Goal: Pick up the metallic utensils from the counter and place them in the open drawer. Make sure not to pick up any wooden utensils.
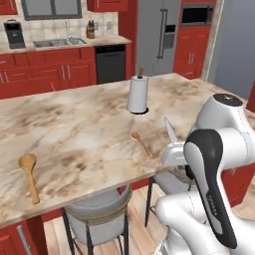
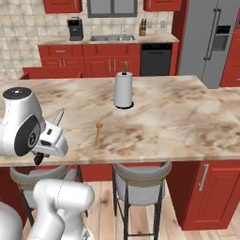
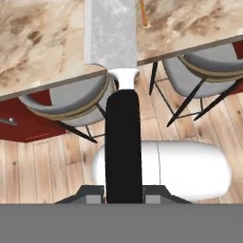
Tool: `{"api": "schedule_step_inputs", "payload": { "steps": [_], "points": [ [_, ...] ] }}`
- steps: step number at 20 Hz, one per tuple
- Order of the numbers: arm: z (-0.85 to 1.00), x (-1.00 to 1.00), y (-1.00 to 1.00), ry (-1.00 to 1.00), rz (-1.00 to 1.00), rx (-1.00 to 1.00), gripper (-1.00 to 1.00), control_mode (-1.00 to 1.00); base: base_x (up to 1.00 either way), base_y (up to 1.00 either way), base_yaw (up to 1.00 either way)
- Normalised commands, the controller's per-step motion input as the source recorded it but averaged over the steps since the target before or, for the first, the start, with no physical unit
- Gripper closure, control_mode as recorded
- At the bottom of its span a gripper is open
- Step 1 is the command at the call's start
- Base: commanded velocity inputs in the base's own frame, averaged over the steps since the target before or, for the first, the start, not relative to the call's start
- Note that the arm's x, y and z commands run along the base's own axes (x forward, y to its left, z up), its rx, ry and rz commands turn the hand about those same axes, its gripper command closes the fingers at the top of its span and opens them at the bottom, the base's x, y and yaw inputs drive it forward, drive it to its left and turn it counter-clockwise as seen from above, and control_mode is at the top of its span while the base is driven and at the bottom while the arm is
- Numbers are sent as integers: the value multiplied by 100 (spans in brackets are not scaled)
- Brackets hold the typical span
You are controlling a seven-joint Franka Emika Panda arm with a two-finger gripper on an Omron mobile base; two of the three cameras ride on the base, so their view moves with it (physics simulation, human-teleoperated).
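My gripper (image 3: 123, 192) is shut on the black handle of the knife (image 3: 123, 142). Its silver blade (image 1: 171, 131) points up and away over the near edge of the marbled counter (image 1: 74, 124). From the right base view the blade (image 2: 57, 118) sticks out above the hand. A long wooden spoon (image 1: 29, 174) lies near the counter's front left. A smaller tan spoon (image 1: 141, 143) lies mid-counter, just beyond the blade. The metal spoon is out of view. A red drawer (image 2: 49, 72) juts open from the marbled counter's far side.
A white paper towel roll (image 1: 138, 94) stands upright mid-counter. Grey stools (image 1: 97, 209) sit tucked under the counter's near edge above a wood floor. Along the back wall run a sink counter, a black dishwasher (image 1: 110, 63) and a steel fridge (image 1: 159, 35).
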Motion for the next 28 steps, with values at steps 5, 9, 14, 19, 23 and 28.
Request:
{"api": "schedule_step_inputs", "payload": {
  "steps": [5,9,14,19,23,28],
  "points": [
    [0,0,0,0,0,0,100,100,-9,100,-42],
    [0,0,0,0,0,0,100,100,-40,100,-37],
    [0,0,0,0,0,0,100,100,-84,100,-29],
    [0,0,0,0,0,0,100,100,-68,100,-27],
    [0,0,0,0,0,0,100,100,-58,100,-24],
    [0,0,0,0,0,0,100,100,-56,100,-24]
  ]
}}
